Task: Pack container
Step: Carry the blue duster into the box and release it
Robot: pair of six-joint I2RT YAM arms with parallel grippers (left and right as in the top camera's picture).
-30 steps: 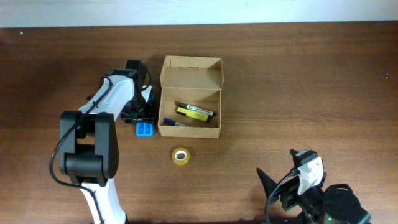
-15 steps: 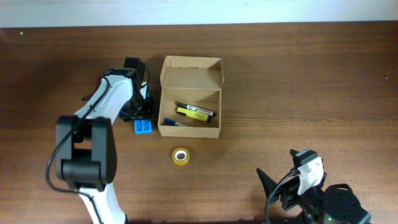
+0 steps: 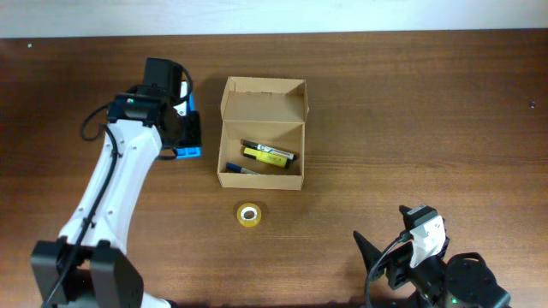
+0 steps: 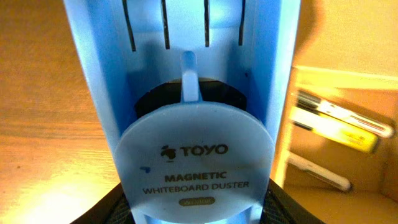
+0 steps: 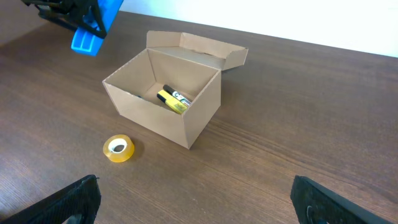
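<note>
Left wrist view: my left claw [image 3: 185,135] pinches the magnetic whiteboard duster [image 4: 199,155]. The cardboard box [image 3: 259,179] sits just to its right, so I'd clear the rim, then lower beside the markers [image 3: 267,154].

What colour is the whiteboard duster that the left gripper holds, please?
The whiteboard duster is light blue, clearest in the left wrist view.

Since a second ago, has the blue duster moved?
Yes. In the overhead view the duster went from the lower-left corner of the cardboard box up to beside its left wall, held by the left tool.
</note>
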